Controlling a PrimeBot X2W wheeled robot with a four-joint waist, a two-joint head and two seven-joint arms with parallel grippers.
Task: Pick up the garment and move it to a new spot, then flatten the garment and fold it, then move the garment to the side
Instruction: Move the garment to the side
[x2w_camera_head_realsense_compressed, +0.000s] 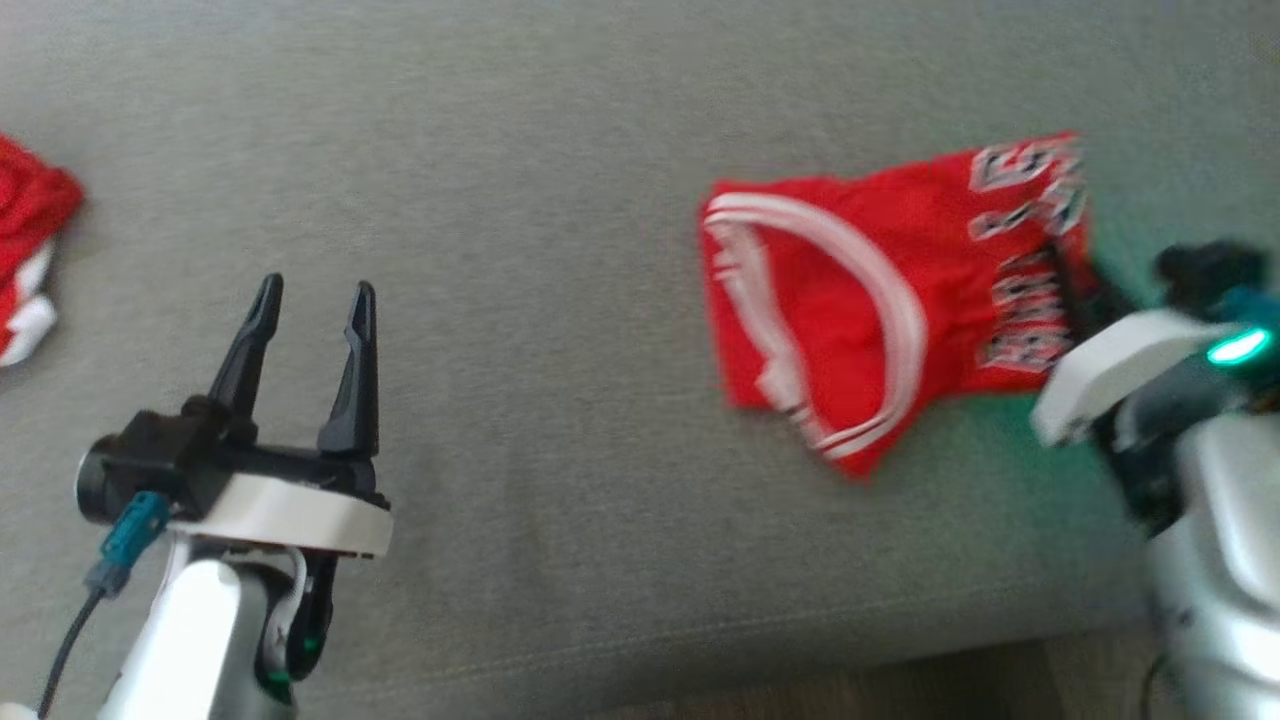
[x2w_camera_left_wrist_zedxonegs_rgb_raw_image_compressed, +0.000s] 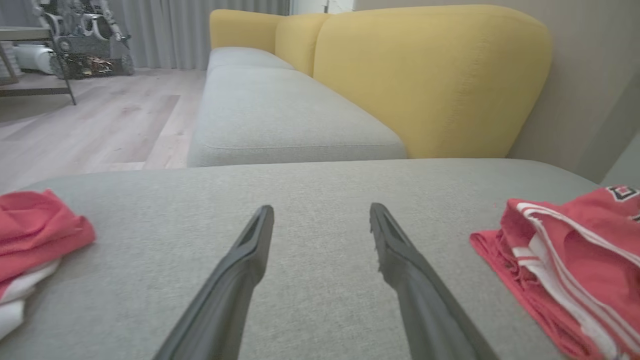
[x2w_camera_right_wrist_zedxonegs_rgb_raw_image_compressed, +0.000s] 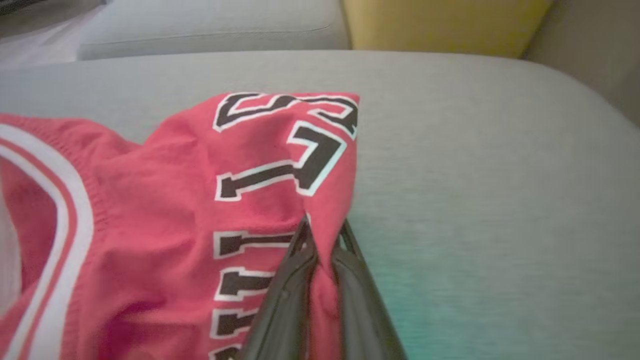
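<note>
A grey sofa cushion is stretching across the head view, and the red jersey, with white trim and black lettering, is lying folded on its right half. A second red-and-white garment is sitting at the far left edge. My left gripper is hovering at the lower left above bare fabric, jaws spread wide and holding nothing, well apart from the jersey. My right gripper, blurred, is meeting the jersey's right edge by the lettering. In the left wrist view, my open fingers are pointing along the cushion toward a yellow backrest and a pale wooden floor, with the jersey lying to the right and the other garment to the left. In the right wrist view, my right fingers are pinching a fold of the jersey at its edge, beside its black letters. They are standing nearly together with red cloth between them, and the fabric is bunching upward at the grip.
</note>
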